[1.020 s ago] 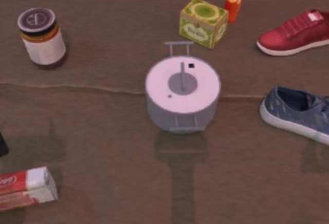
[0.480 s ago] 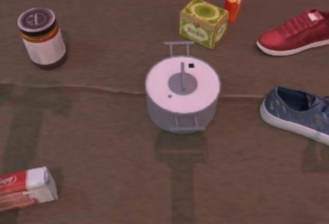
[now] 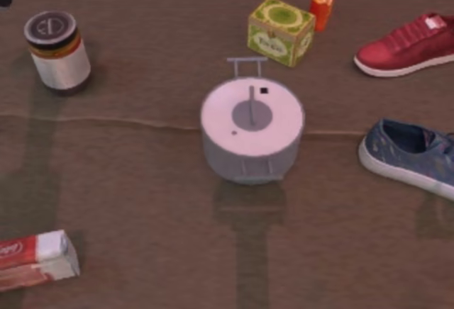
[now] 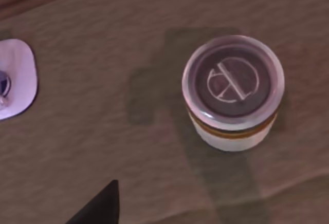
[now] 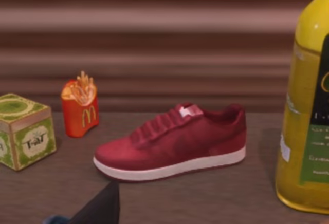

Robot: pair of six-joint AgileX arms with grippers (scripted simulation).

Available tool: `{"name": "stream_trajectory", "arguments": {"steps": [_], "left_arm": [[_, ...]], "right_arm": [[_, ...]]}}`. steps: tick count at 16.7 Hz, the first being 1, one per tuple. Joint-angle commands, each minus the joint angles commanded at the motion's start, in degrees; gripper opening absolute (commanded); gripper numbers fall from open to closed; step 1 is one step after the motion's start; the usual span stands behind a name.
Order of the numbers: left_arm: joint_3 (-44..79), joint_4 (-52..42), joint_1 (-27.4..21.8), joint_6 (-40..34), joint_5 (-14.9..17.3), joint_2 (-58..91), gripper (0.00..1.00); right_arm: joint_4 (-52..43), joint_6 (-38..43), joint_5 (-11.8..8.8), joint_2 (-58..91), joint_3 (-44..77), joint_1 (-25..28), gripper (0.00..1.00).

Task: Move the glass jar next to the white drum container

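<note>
Glass jar sits upper left of the top view, upright on the table, lid on, nothing touching it. White drum container is mid-frame, well apart from the jar, w/ its thin rail handle toward the green-yellow box. So the jar isn't next to the drum yet; the move itself hasn't begun.

What's changed: half a sec ago no arm showed in the top view at all, and a sec ago only a dark bit at the left edge, lower down. Now a dark piece of the left arm pokes in at the very top-left corner, just beyond the jar, and the long shadow on the left side has slid up to run under the jar. The left gripper looks almost straight down on the jar's dark lid in the left wrist view, one dark fingertip showing at the bottom edge; can't tell whether the fingers are spread or pressed together. My read: the left arm has swung over the jar and is lining up to grab it, approach stage, no contact.

Right arm is parked off to the right, out of the top view; its wrist cam shows one dark fingertip, the red shoe, fries carton and a yellow bottle. Finger state there, can't tell either.

Elsewhere: blue shoe right of the drum, red-white box lower left. Path from jar to drum looks open, nothing lying between them
</note>
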Motion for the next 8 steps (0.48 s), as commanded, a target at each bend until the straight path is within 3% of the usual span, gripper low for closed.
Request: {"name": "stream_trajectory", "arguments": {"steps": [8], "left_arm": [[34.97, -18.31, -0.07, 7.96, 3.13, 36.80, 1.00]], "right_arm": [[0.00, 0.00, 0.00, 0.00, 0.00, 0.00, 1.00]]}}
